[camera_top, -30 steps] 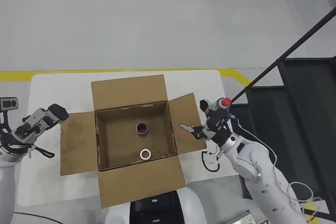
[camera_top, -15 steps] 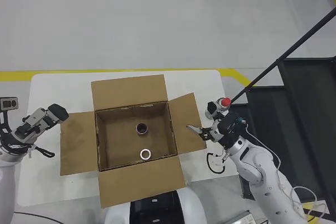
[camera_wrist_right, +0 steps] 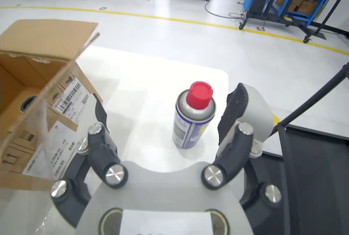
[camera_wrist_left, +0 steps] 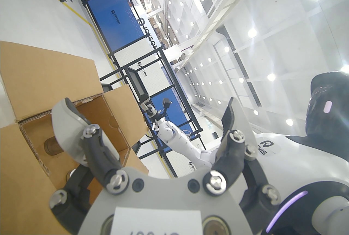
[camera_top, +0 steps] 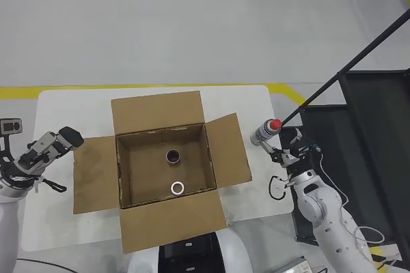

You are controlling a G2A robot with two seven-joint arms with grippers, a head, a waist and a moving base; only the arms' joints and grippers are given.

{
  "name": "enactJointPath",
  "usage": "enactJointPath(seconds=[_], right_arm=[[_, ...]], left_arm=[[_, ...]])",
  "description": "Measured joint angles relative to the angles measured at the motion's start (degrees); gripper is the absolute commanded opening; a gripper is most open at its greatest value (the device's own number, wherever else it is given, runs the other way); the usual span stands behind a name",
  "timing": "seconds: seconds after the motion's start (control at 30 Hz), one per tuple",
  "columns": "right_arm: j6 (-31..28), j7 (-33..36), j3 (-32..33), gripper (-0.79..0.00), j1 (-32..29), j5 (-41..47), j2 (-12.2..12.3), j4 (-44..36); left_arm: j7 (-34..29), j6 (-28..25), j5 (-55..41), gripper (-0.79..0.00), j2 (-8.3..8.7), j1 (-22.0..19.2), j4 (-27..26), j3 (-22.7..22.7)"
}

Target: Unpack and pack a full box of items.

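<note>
An open cardboard box (camera_top: 157,109) sits in the middle of a white table (camera_top: 68,102), all four flaps folded outward. Two small round containers remain on its floor: a dark one (camera_top: 173,156) near the middle and a pale-rimmed one (camera_top: 178,187) closer to the robot.

A spray can (camera_wrist_right: 193,116) with a red cap stands upright on the table beyond the box's right flap, near the table's edge. The right gripper (camera_wrist_right: 167,102) is just behind it, spread wide and holding nothing; the can stands free of both fingers. The left gripper (camera_wrist_left: 147,110) hangs off the table's left side, beside the left flap, also spread and empty.

The unpacking looks partly done. To do this step well, the right arm should reach straight in so neither finger nudges the tall, tippable can. It should then close on the can and lift it.
</note>
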Motion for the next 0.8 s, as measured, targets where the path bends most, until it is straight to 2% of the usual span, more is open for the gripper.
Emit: enactJointPath(seconds=[0.43,0.8], right_arm=[[2.6,-2.2,-7.43,0.0,11.29,1.6,-1.94,19.47],[0.46,-6.87,-12.04,0.0,20.57,2.56,-3.53,31.96]], left_arm=[[0.0,0.0,0.0,0.0,0.0,0.0,0.0,0.0],[0.0,0.0,0.0,0.0,0.0,0.0,0.0,0.0]])
